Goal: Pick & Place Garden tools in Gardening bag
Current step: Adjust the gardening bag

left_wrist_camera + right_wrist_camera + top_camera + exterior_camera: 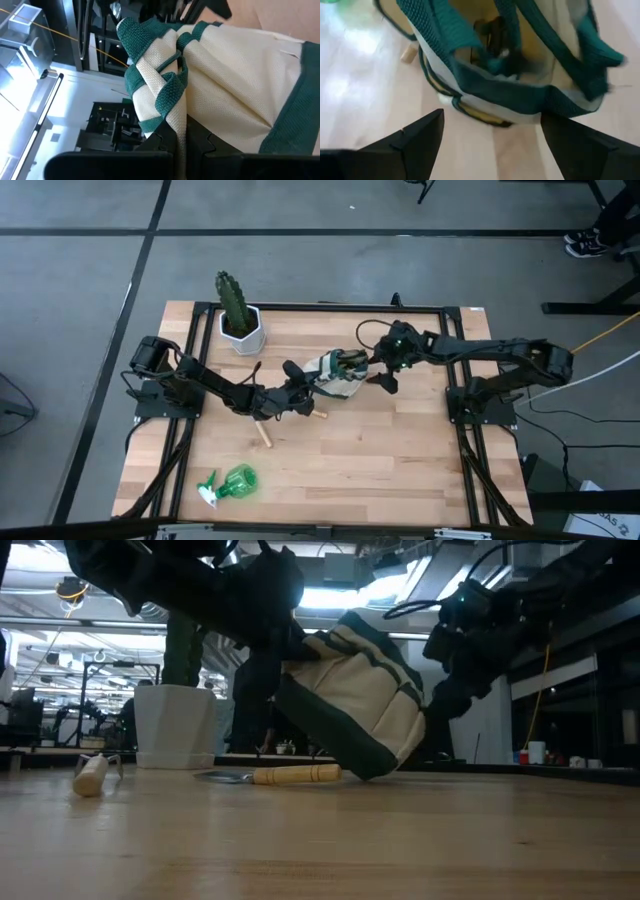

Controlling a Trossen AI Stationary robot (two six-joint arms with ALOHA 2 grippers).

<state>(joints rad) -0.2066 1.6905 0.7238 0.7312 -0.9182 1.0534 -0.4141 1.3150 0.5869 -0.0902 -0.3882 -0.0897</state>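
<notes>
The gardening bag [335, 375], cream with green trim, sits tipped at the table's middle, its lower edge [372, 770] on the wood. My left gripper [300, 392] is shut on the bag's left side. My right gripper [383, 375] is open just right of the bag and faces its mouth [510, 55] without touching it. Something black [492, 35] lies inside. A wooden-handled trowel [285, 775] lies beside the bag. Another wooden handle [262, 435] lies nearer the front. The green spray bottle [230, 483] lies at the front left. My left gripper pinches a bunched fold of the bag's cream cloth and green trim [177, 107] between its two fingers [165, 145]. The fingers come roughly level from the table's left. The bag is tilted in the hold, its lower edge on the table, and the cloth is gathered into creases.
A green cactus in a white hexagonal pot [240, 328] stands at the far left. The table's black frame [455, 310] runs along its edges. Bare wood [400, 460] spreads over the front right.
</notes>
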